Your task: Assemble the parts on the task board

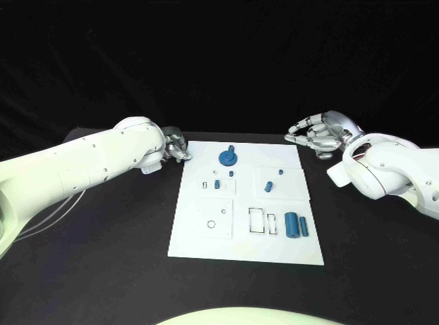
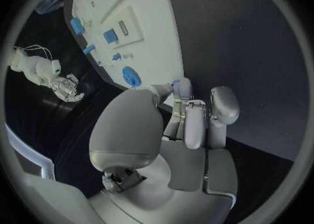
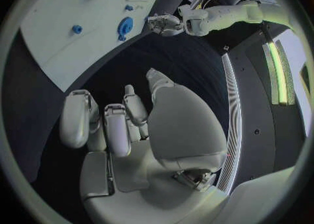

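While both hands (image 1: 173, 147) (image 1: 319, 133) flank the task board (image 1: 245, 238), the right hand's fingers curl in on nothing.

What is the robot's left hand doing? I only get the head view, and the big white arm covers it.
Observer: In the left wrist view, the left hand has its fingertips right at the edge of the task board.
Operator: Is it holding a piece?
Observer: A blue speck shows at those fingertips, but I cannot tell whether it is pinched.
Operator: What about the other hand?
Observer: The right wrist view shows the right hand with an empty palm, fingers apart from the thumb, above the black table.
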Controlling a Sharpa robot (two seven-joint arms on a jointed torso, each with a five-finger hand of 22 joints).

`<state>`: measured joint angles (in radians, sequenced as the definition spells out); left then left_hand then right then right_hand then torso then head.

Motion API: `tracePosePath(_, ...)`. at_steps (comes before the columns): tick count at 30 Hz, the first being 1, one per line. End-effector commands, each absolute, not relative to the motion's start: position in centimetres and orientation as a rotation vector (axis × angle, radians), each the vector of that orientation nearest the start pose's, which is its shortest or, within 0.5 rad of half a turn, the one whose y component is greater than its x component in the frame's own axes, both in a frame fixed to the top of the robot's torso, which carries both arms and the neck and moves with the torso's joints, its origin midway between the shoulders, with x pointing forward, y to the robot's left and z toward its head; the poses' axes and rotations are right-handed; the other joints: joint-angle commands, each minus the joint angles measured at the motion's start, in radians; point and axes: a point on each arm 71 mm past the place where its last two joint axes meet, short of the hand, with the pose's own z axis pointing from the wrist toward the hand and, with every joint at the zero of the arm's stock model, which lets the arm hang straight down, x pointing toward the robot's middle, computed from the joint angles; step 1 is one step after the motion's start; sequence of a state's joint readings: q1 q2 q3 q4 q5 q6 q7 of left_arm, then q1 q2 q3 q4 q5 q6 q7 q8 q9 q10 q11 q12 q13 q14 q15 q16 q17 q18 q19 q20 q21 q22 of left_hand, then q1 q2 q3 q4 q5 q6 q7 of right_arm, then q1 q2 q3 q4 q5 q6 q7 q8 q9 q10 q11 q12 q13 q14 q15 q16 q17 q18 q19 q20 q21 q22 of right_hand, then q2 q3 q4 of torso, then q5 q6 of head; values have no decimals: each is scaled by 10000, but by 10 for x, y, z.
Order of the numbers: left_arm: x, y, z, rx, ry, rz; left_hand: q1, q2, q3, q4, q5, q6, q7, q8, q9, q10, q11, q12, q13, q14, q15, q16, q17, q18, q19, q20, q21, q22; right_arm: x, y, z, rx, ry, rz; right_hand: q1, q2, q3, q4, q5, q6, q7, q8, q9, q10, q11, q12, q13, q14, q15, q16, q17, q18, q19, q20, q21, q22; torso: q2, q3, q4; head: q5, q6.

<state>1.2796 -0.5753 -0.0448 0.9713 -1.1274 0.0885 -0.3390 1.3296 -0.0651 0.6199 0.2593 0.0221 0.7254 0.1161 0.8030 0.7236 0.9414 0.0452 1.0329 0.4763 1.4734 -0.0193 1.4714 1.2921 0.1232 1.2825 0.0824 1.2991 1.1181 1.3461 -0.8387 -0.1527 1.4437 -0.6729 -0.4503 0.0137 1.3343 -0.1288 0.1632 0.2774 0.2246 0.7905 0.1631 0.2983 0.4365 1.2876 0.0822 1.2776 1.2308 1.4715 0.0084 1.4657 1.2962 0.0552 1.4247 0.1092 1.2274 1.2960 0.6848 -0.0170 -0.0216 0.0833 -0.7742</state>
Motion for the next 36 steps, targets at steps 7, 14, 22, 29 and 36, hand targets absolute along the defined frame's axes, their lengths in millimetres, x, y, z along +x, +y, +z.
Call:
tracePosePath(7,581,244,-205,-2965,20994,-3315,-110,264,1241,-75,272,-19,63,-374,-1042,-79,36,-38,-49,136,44,44,870,-177,-2,19,-77,-89,516,-236,-158,5603,16257,9099,-324,-24,102,84,166,-62,-8,245,124,-106,-44,-71,-39,477,-74,-159,760,230,-91,-44,-173,893,7,-4,-2,7,10)
tracePosePath(14,581,248,-202,-3211,20941,-3421,-237,286,1575,-162,272,-38,80,-373,-1040,-100,49,-24,-43,135,54,46,869,-179,5,28,-70,-73,517,-236,-158,5605,16258,9097,-324,-24,102,84,166,-62,-8,245,124,-106,-44,-71,-39,477,-74,-159,760,230,-91,-44,-173,893,1,-5,0,17,31)
tracePosePath(22,582,253,-201,-3382,21061,-3478,-350,252,1764,-231,271,-34,88,-357,-1030,-101,57,1,-34,123,61,32,838,-179,8,35,-67,-67,517,-236,-159,5609,16261,9093,-324,-24,102,84,166,-62,-8,245,124,-106,-44,-71,-39,477,-74,-159,760,230,-91,-44,-173,893,8,-6,2,27,37)
tracePosePath(29,582,253,-201,-3393,21205,-3535,-420,195,1813,-260,270,-31,91,-345,-1023,-100,60,14,-29,114,64,23,818,-178,5,38,-70,-69,517,-236,-159,5610,16265,9091,-324,-24,102,84,166,-62,-8,245,124,-106,-44,-71,-39,477,-74,-159,760,230,-91,-44,-173,893,5,-7,4,36,19)
tracePosePath(36,582,253,-202,-3463,21237,-3491,-558,107,1855,-271,270,-21,94,-326,-1013,-95,65,31,-23,110,68,18,807,-175,-4,42,-78,-79,517,-236,-159,5610,16262,9088,-342,-29,104,90,199,-75,-9,273,121,-101,-46,-68,-39,480,-76,-162,764,229,-85,-47,-180,893,6,-3,0,48,10)
